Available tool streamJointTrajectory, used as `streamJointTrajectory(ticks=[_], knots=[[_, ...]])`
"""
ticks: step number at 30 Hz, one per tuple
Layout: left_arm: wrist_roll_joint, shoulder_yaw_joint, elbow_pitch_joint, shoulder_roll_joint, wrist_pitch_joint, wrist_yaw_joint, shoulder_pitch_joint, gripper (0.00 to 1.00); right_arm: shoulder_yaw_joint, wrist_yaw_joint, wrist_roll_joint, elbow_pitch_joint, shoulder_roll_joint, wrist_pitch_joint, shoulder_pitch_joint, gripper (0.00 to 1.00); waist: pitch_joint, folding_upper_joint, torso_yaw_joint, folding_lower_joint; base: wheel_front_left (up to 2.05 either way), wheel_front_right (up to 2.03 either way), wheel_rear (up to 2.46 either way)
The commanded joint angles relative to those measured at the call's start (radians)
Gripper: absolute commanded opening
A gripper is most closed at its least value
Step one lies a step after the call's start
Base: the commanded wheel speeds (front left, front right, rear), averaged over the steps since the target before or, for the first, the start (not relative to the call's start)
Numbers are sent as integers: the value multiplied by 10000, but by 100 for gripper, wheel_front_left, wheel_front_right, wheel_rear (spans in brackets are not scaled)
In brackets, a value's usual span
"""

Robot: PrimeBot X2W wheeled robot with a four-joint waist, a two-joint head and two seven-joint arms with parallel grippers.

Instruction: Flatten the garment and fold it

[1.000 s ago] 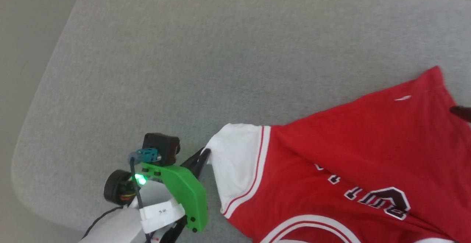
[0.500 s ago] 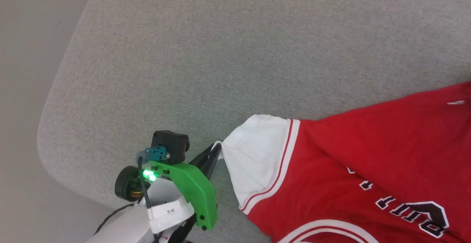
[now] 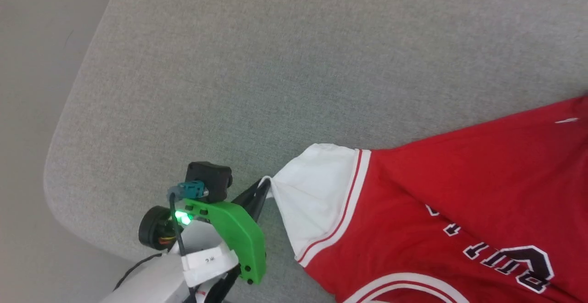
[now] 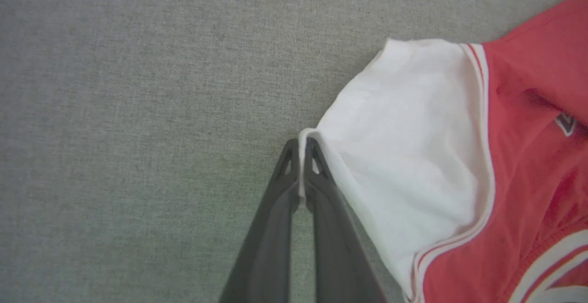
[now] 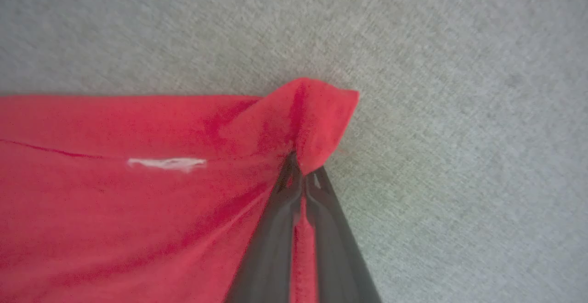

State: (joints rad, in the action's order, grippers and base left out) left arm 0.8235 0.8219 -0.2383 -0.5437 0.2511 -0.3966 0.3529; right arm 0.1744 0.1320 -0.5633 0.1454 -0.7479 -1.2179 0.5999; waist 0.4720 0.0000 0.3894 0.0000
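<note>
Fingertips of the left gripper [image 4: 301, 144] are pressed together on the outer corner of the white sleeve [image 4: 413, 147], close to the near edge of the grey worktop [image 3: 229, 64], by its rounded left corner. The right gripper [image 5: 301, 174] is clamped on a bunched red corner of the cloth. Between them the garment [image 3: 459, 179] lies print-up, spreading from the sleeve toward the worktop's right side.

The garment [image 3: 436, 202] runs off the head view's right and bottom edges (lettering [image 3: 498, 258] partly under a fold); its small white mark [image 5: 166, 163] is too blurred to identify.
</note>
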Motion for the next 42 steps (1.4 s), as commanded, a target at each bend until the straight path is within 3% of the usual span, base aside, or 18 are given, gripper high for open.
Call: streamJointTrajectory(ticks=[1,7,20,21,31,42], knots=[[-116,-56,12,-107,16,46,227,0,336,-13,-195,227,340,318,-312,0,-477,0,-279,0,0,0,0],[-22,-297,-21,-453,133,38,320,0,819,-13,-969,324,319,1626,129,0,-1611,0,-857,0,0,0,0],[149,-1382,-585,-1391,221,134,1186,0,1687,-13,-2426,-429,-522,3641,568,0,-3407,0,-2217,0,0,0,0],[155,-1760,-711,-1634,137,169,1498,0,1519,-13,-2706,-645,-583,4050,610,0,-3581,0,-2516,0,0,0,0],[141,-2899,-1129,-2159,-87,195,2671,0,830,-13,-3224,-1517,-574,5131,533,0,-3986,0,-3335,0,0,0,0],[443,-3756,-1072,-2170,96,489,4536,0,-87,-13,-3529,-2158,-201,5901,984,0,-3709,0,-3973,0,0,0,0]])
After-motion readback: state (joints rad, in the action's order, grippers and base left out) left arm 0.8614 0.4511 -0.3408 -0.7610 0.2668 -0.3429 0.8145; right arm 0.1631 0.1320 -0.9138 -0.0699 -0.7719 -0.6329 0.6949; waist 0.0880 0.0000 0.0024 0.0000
